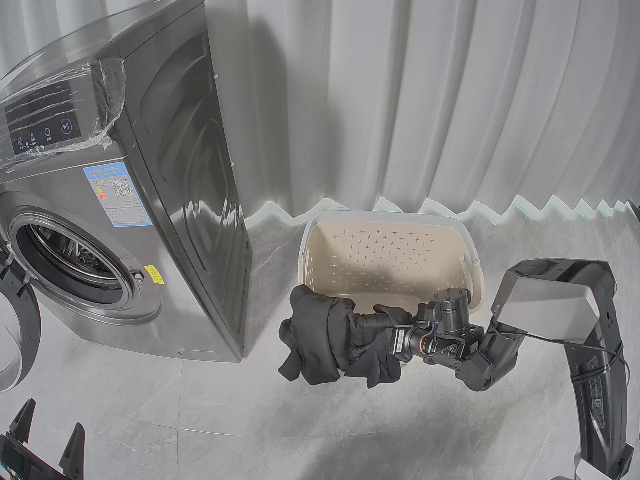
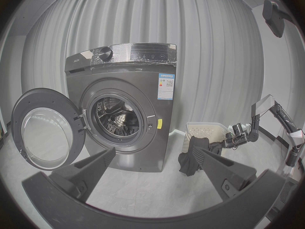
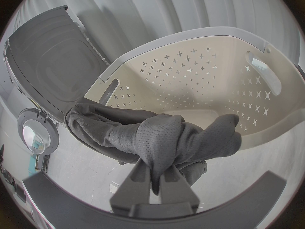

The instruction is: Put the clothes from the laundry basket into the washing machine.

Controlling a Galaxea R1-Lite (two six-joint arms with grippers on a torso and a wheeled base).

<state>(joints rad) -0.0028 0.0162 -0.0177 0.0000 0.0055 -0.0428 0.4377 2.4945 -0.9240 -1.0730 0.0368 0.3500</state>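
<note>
While the right claw is shut tight, we see it pinching a dark grey piece of clothing between its two fingers. The cloth is bunched up in a thick, soft lump. It has a fine dotted weave near the pinch, and loose folds hang down on both sides.

From the head view, the clothing hangs at the near left corner of the laundry basket, partly over its rim. It is between the basket and the washing machine. We cannot tell if its lowest fold touches the floor.

The basket is cream with a pale rim, little star holes in its walls and handle slots at the ends. It stands on the grey floor, just beside the machine and close to the white curtain.

The left claw is wide open and holds nothing. It sits low, in front of the machine and well apart from the cloth.

The machine's round door is swung wide open to the side, so the drum shows. Something dark lies low in the drum, but we cannot tell what. The machine's grey side faces the basket, and the drum opening is around the corner from the cloth.
</note>
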